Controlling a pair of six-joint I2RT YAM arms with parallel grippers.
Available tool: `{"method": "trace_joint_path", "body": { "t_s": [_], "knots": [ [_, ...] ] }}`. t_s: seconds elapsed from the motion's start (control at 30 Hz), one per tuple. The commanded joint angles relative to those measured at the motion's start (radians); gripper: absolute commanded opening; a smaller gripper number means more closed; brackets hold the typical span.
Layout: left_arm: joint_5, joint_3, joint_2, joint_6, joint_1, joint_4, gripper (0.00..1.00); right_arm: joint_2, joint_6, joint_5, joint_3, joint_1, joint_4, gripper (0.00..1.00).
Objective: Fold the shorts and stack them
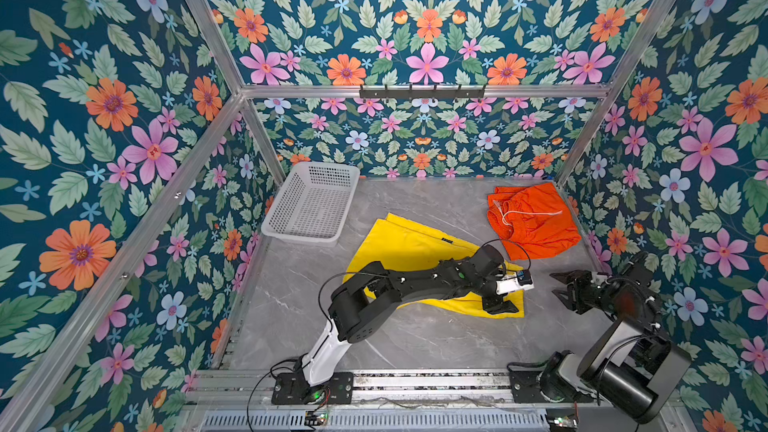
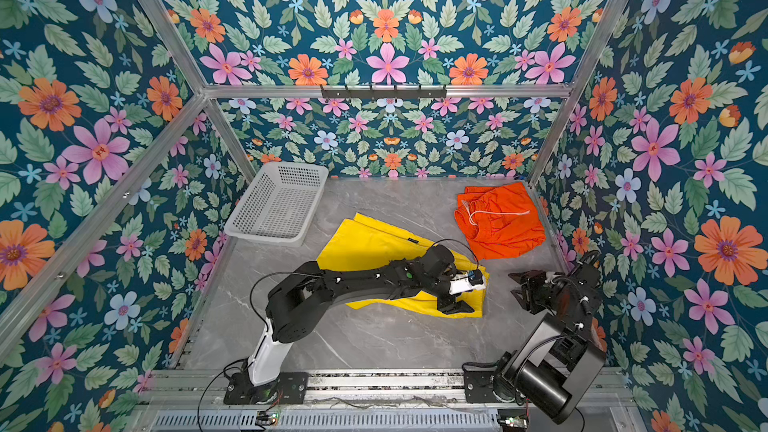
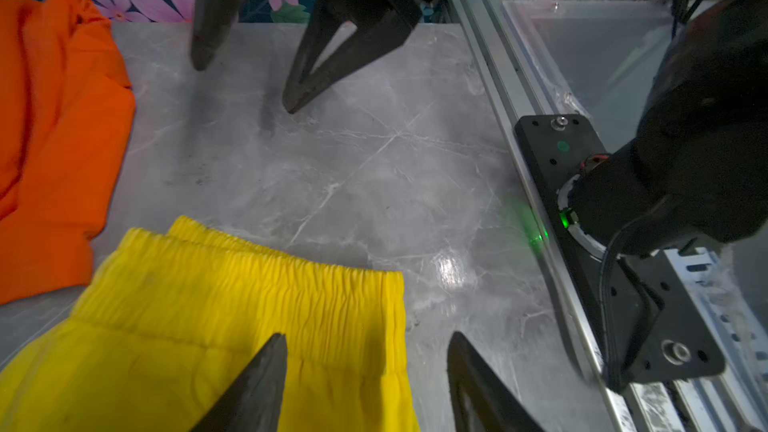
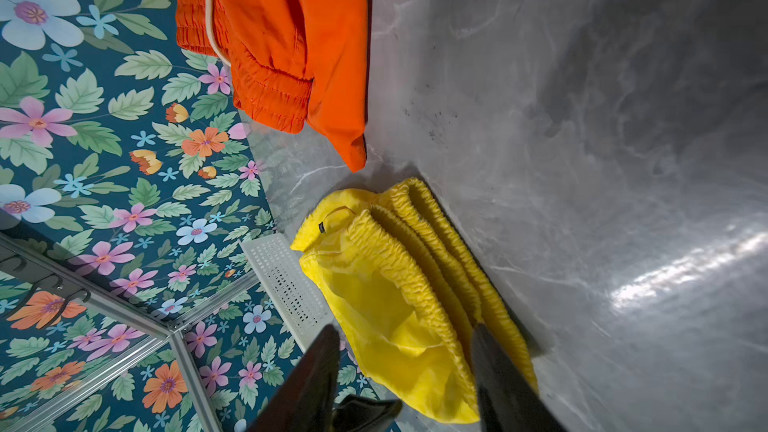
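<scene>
The yellow shorts [image 1: 407, 243] [image 2: 374, 238] lie folded in the middle of the grey table, gathered waistband [image 3: 249, 284] toward the right. My left gripper [image 1: 503, 305] [image 3: 368, 338] hovers open over the waistband's near corner, one finger above the fabric, the other above bare table, holding nothing. My right gripper [image 1: 555, 283] [image 2: 512, 284] [image 4: 405, 328] stands open and empty, just right of the yellow shorts [image 4: 395, 305], pointing at the waistband. The orange shorts [image 1: 532, 222] [image 2: 498, 218] [image 3: 54, 139] [image 4: 282, 35], with a white drawstring, lie crumpled at the back right.
A white perforated basket [image 1: 311, 205] [image 2: 278, 205] leans at the back left corner. Floral walls close in the table [image 1: 415, 338] on three sides. A metal rail [image 1: 415, 380] with both arm bases runs along the front edge.
</scene>
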Motion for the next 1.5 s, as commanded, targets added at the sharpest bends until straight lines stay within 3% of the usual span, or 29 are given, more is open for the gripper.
{"method": "trace_joint_path", "body": {
  "t_s": [0.0, 0.23, 0.4, 0.6, 0.7, 0.77, 0.87, 1.1, 1.47],
  "knots": [
    [-0.054, 0.032, 0.045, 0.058, -0.018, -0.044, 0.64, -0.011, 0.012, 0.004, -0.013, -0.002, 0.013, 0.52],
    [-0.197, 0.033, 0.102, 0.096, -0.044, -0.058, 0.64, -0.015, 0.037, -0.016, -0.061, -0.002, 0.065, 0.53],
    [-0.27, -0.02, 0.08, 0.046, -0.044, 0.041, 0.46, -0.051, 0.026, 0.007, -0.101, -0.001, 0.068, 0.53],
    [-0.244, -0.123, -0.006, -0.042, -0.039, 0.225, 0.31, -0.135, 0.046, 0.015, -0.143, 0.001, 0.071, 0.52],
    [-0.223, -0.181, -0.043, -0.07, -0.037, 0.34, 0.3, -0.136, 0.111, 0.002, -0.164, 0.005, 0.068, 0.53],
    [-0.208, -0.197, -0.051, -0.082, -0.037, 0.383, 0.29, -0.09, 0.117, -0.075, -0.167, 0.017, 0.069, 0.54],
    [-0.2, -0.208, -0.051, -0.096, -0.037, 0.423, 0.28, 0.0, 0.092, -0.111, -0.147, 0.098, 0.042, 0.55],
    [-0.217, -0.219, -0.059, -0.087, -0.037, 0.448, 0.28, 0.088, 0.163, -0.142, -0.171, 0.21, 0.14, 0.57],
    [-0.138, -0.202, -0.036, -0.062, -0.039, 0.421, 0.29, 0.093, 0.22, -0.219, -0.194, 0.227, 0.252, 0.58]
  ]
}}
